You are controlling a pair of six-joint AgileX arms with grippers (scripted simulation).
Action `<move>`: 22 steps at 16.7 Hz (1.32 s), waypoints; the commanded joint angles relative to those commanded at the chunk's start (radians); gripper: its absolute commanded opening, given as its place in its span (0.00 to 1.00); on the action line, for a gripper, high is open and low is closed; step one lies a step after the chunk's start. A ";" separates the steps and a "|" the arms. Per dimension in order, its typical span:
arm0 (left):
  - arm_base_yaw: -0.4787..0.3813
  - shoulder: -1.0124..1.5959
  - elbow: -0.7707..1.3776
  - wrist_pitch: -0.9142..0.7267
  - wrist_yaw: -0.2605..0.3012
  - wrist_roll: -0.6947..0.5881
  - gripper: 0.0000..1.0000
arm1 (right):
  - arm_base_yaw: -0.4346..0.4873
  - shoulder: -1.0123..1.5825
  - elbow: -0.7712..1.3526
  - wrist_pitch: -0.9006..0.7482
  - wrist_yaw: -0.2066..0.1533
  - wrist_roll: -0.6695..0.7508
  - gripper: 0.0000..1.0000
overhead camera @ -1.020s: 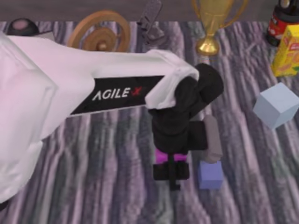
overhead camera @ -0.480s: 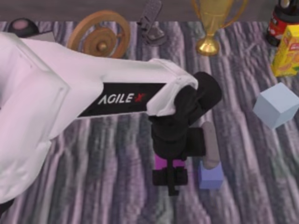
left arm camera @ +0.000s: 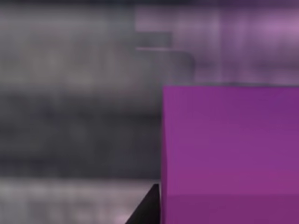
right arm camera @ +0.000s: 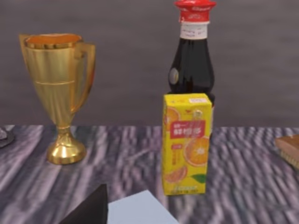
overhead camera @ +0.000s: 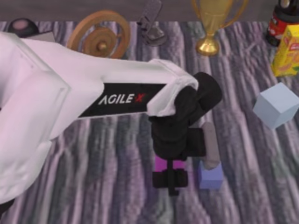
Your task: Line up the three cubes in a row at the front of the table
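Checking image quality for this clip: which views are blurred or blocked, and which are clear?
Top view: the left arm hides most of the magenta cube. Left wrist view: that cube fills the near field and the table behind is smeared, out of focus. Right wrist view: carton, trophy and bottle are sharp.

From above, the left arm's wrist hides most of the magenta cube (overhead camera: 161,163) and the left gripper (overhead camera: 172,179) fingers' grip, the trophy (overhead camera: 211,23) and dark bottle (overhead camera: 281,18) are cut off at the top edge, and the juice carton (overhead camera: 288,51) at the right edge.
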 joint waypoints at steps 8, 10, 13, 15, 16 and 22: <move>0.000 0.000 0.000 0.000 0.000 0.000 1.00 | 0.000 0.000 0.000 0.000 0.000 0.000 1.00; 0.000 0.000 0.000 0.000 0.000 0.000 1.00 | 0.000 0.000 0.000 0.000 0.000 0.000 1.00; 0.002 -0.005 0.014 -0.018 0.000 0.001 1.00 | 0.000 0.000 0.000 0.000 0.000 0.000 1.00; 0.008 -0.023 0.052 -0.074 0.000 0.000 1.00 | 0.000 0.000 0.000 0.000 0.000 0.000 1.00; 0.011 -0.034 0.075 -0.111 0.000 -0.001 1.00 | 0.000 0.000 0.000 0.000 0.000 0.000 1.00; 0.022 -0.084 0.159 -0.242 -0.001 -0.001 1.00 | 0.000 0.000 0.000 0.000 0.000 0.000 1.00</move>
